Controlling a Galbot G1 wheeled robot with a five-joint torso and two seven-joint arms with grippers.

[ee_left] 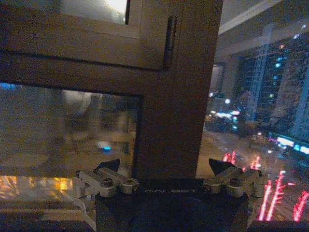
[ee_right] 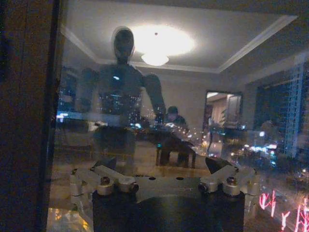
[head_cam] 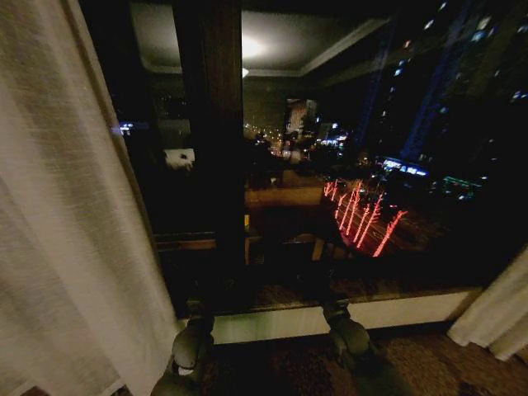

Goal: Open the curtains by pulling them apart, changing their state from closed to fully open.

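Note:
The curtains hang pulled apart. One sheer cream panel (head_cam: 66,206) covers the left side of the head view, and the other panel (head_cam: 499,318) is bunched at the lower right. Dark window glass (head_cam: 371,165) lies bare between them. My left gripper (head_cam: 191,342) is held low in front of the sill, near the left panel's edge but apart from it. In the left wrist view this left gripper (ee_left: 165,166) is open and faces the window post with nothing between its fingers. My right gripper (head_cam: 345,330) sits beside it, also low. The right gripper (ee_right: 161,163) is open and faces the glass.
A thick dark wooden window post (head_cam: 210,124) stands just ahead of the left arm. A pale sill (head_cam: 280,322) runs along the bottom of the window, with patterned carpet (head_cam: 429,363) below. The glass reflects the robot and the lit room.

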